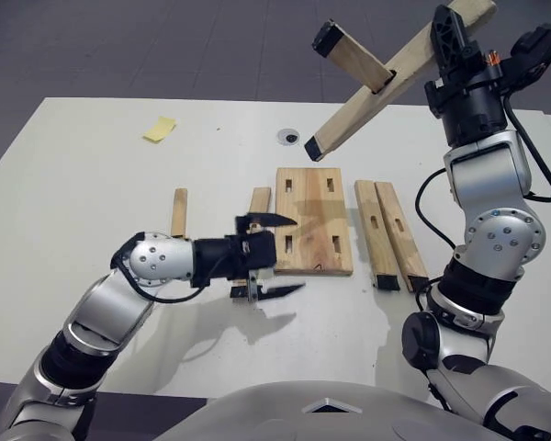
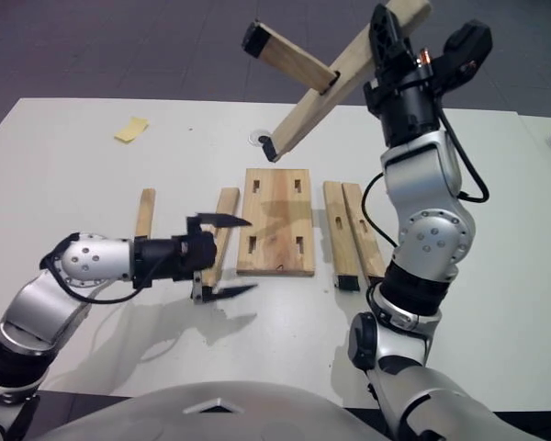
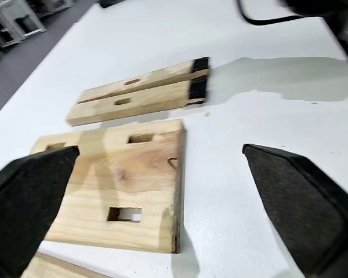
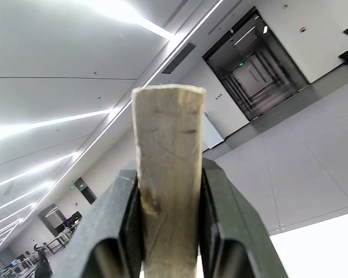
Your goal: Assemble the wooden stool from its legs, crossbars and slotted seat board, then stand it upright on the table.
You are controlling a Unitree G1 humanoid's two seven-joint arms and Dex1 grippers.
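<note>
Right gripper (image 1: 452, 37) clenched on pale wooden leg (image 1: 376, 95) held high, black-capped crossbar (image 1: 354, 57) fitted in it, left gripper (image 1: 274, 255) spread open beside slotted wooden seat board (image 1: 314, 220).

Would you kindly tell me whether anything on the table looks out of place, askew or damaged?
Only the small yellow note at the far left of the table, which is no stool part. The seat board lies flat, the two legs beside it lie neatly together, and nothing looks broken or spilled.

pale wooden seat board (image 1: 313, 220), white table (image 1: 92, 193)
</note>
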